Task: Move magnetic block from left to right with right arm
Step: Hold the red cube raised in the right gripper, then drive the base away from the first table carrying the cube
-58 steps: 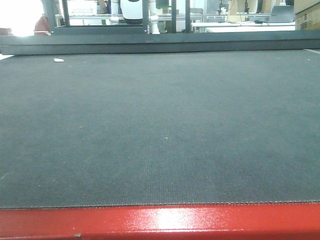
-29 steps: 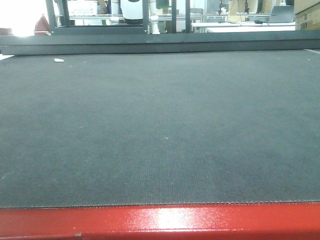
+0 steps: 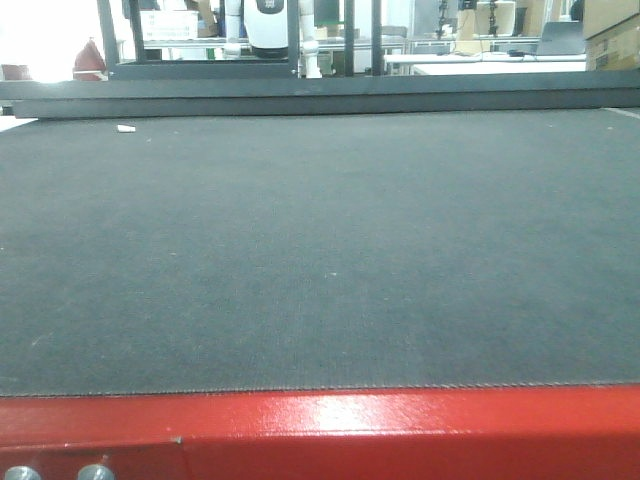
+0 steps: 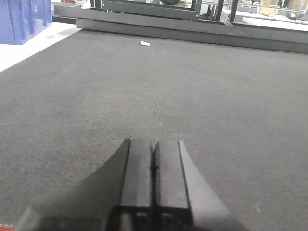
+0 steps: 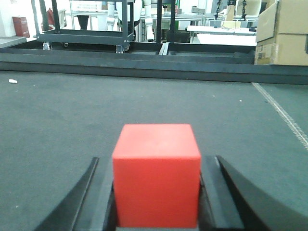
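Observation:
In the right wrist view the magnetic block (image 5: 156,175), a small bright-red cube, sits between the two black fingers of my right gripper (image 5: 156,159), which is shut on its left and right faces. The cube is held well clear of the dark mat (image 5: 72,110) below. My left gripper (image 4: 154,142) is shut with its two black pads pressed together and nothing between them, low over the mat (image 4: 216,96). The front view shows only the mat (image 3: 320,240); neither gripper nor the block appears there.
A raised dark ledge (image 3: 320,90) bounds the mat's far side and a red rim (image 3: 320,425) its near side. A white scrap (image 3: 126,128) lies far left. Tan cardboard boxes (image 5: 281,31) stand far right, a blue bin (image 4: 24,19) far left, a wheeled black rack (image 5: 82,33) behind.
The front view has shifted: the mat's far ledge sits lower in the picture and two bolts now show on the red rim at bottom left. No gripper or block enters that view.

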Robot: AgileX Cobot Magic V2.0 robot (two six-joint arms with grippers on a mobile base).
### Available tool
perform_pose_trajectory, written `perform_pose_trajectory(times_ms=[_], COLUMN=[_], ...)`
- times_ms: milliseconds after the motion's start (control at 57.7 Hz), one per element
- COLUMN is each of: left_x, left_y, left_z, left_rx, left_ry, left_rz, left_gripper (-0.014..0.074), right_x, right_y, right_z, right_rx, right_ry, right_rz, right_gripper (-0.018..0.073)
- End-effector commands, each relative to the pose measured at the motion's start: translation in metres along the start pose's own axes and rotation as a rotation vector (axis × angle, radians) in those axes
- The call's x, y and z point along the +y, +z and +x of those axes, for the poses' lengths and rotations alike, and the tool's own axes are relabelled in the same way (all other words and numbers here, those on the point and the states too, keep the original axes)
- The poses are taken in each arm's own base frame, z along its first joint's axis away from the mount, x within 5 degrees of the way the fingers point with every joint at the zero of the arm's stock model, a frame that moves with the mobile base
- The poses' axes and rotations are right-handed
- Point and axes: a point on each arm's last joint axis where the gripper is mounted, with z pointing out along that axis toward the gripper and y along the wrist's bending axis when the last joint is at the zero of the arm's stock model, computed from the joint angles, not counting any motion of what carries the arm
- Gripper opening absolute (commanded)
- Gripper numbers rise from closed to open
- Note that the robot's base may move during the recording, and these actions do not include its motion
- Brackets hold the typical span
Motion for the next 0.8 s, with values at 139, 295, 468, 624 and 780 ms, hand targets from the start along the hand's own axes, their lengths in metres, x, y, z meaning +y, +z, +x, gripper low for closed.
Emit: perform_pose_trajectory(times_ms=[139,295,468,624,780], left_x=[-0.0001,-0.0001,-0.0001,-0.0001,-0.0001], left_y=[-0.0005,-0.0005,-0.0005,-0.0005,-0.0005], left_z=[-0.0043,-0.0043,-0.0043,-0.0043,-0.0043], left_rx=[-0.082,-0.082,-0.082,-0.082,-0.082], left_ry=[-0.009,-0.009,-0.009,-0.009,-0.009], left_rz=[0.007,0.007,0.007,0.007,0.007], left_gripper=[-0.0126,-0.0126,-0.0126,-0.0126,-0.0126], right_x=[-0.0001,-0.0001,-0.0001,-0.0001,-0.0001], right_y=[-0.0013,-0.0013,-0.0013,-0.0013,-0.0013], right_z=[-0.0164,-0.0164,-0.0164,-0.0164,-0.0164], right_rx=[-0.112,-0.112,-0.112,-0.112,-0.112], right_ry=[-0.01,-0.01,-0.01,-0.01,-0.01], right_rz=[0.007,0.007,0.007,0.007,0.007], right_gripper=[0.0283,0.0283,0.0283,0.0283,0.0283])
